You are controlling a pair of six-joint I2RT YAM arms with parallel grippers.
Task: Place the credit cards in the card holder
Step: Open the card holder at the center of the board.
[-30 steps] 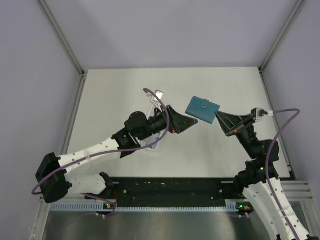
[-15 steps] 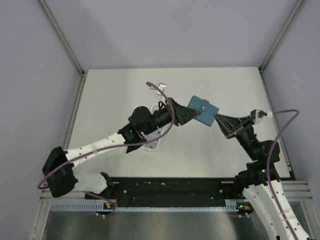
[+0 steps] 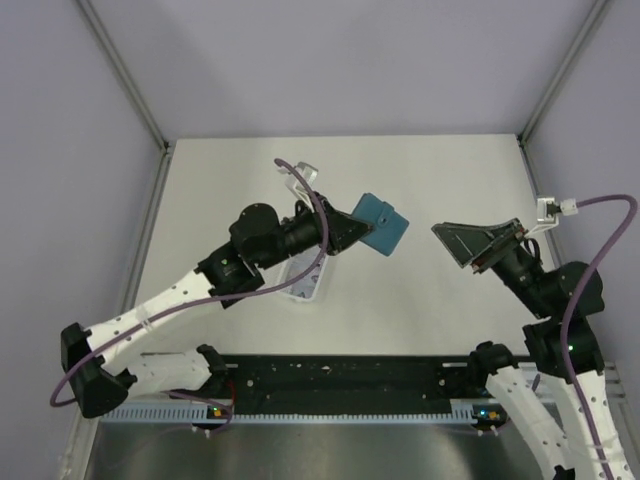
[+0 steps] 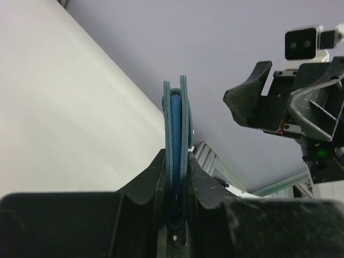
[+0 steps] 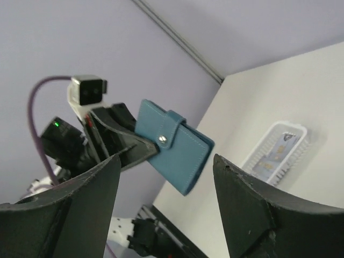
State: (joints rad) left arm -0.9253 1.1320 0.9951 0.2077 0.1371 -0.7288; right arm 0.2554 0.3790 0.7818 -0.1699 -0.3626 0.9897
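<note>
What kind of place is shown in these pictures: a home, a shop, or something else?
Most likely a robot test cell in a lab: bare lilac walls with aluminium posts enclose a plain white table, and two arms are bolted to a rail at its near edge.

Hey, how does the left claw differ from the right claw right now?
The left claw is shut on the teal card holder, clamping one edge of it; the right claw is open and holds nothing. The left claw is over the middle of the table, near the white tray; the right claw is apart, toward the right side. Both are black, raised off the table, and point toward each other.
</note>
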